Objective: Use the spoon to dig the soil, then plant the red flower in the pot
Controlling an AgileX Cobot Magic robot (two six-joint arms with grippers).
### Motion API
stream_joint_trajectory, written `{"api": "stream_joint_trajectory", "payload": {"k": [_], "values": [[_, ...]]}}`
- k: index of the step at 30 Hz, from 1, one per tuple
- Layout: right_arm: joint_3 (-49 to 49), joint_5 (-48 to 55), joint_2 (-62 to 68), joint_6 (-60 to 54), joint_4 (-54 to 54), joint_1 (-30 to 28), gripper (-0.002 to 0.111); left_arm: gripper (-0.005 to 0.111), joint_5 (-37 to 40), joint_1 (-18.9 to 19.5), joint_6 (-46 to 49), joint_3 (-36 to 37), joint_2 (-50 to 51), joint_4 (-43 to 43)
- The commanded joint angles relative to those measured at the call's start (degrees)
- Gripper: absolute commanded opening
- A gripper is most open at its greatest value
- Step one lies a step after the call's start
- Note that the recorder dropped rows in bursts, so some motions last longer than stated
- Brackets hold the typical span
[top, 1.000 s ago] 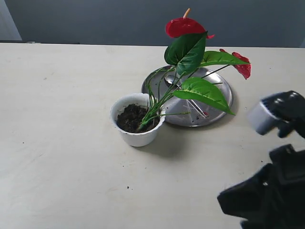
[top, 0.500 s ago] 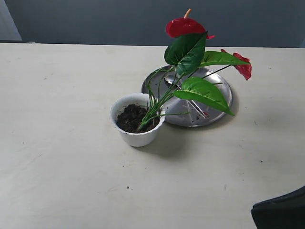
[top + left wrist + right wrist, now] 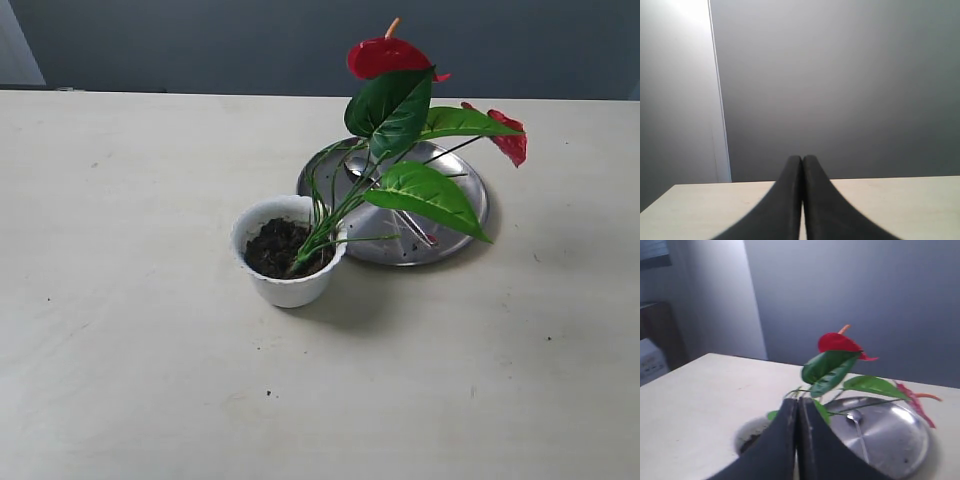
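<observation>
Both tools (image 3: 798, 405) short of pot (image 3: 747, 432)

Both grippers closed, arms outside the exterior view

Left gripper (image 3: 802, 165): the two dark fingers (image 3: 790, 200) are pressed together along their full visible length, tips touching, nothing between them. They point level and forward, well above any surface. Right gripper (image 3: 798, 407): the two dark fingers (image 3: 782, 440) likewise meet at the tips with only a thin seam between them, nothing clamped, raised and pointing level. Neither arm nor gripper appears in the exterior view, so arm and wrist pose cannot be determined from that view.
</observation>
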Motion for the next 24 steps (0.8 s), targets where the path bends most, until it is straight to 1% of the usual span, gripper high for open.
{"api": "stream_joint_trajectory", "payload": {"k": [1, 4, 6, 9, 16, 18, 22, 24], "values": [[8.2, -2.8, -6.5, -3.1, 1.8, -8.0, 0.0, 0.0, -0.4, -0.4, -0.2, -0.1, -0.1, -0.4], [13.0, -2.5, -9.4, -3.4, 5.0, -13.4, 0.0, 0.0, -0.4, -0.4, -0.2, -0.1, -0.1, -0.4], [14.9, -2.4, -10.8, -5.3, 6.7, -15.0, 0.0, 0.0, -0.4, -0.4, -0.2, -0.1, -0.1, -0.4], [16.8, -4.3, -11.2, -7.8, 7.0, -15.4, 0.0, 0.0, -0.4, -0.4, -0.2, -0.1, -0.1, -0.4], [20.9, -6.7, -11.2, -7.9, 7.8, -15.4, 0.0, 0.0, -0.4, -0.4, -0.2, -0.1, -0.1, -0.4], [21.0, -6.1, -11.2, -3.9, 1.1, -15.4, 0.0, 0.0, -0.4, -0.4, -0.2, -0.1, -0.1, -0.4], [21.0, -7.0, -11.2, 14.1, -17.5, -15.4, 0.0, 0.0, -0.4, -0.4, -0.2, -0.1, -0.1, -0.4], [21.0, -7.2, -11.2, 21.1, -23.1, -15.5, 0.0, 0.0, -0.4, -0.4, -0.2, -0.1, -0.1, -0.4]]}}
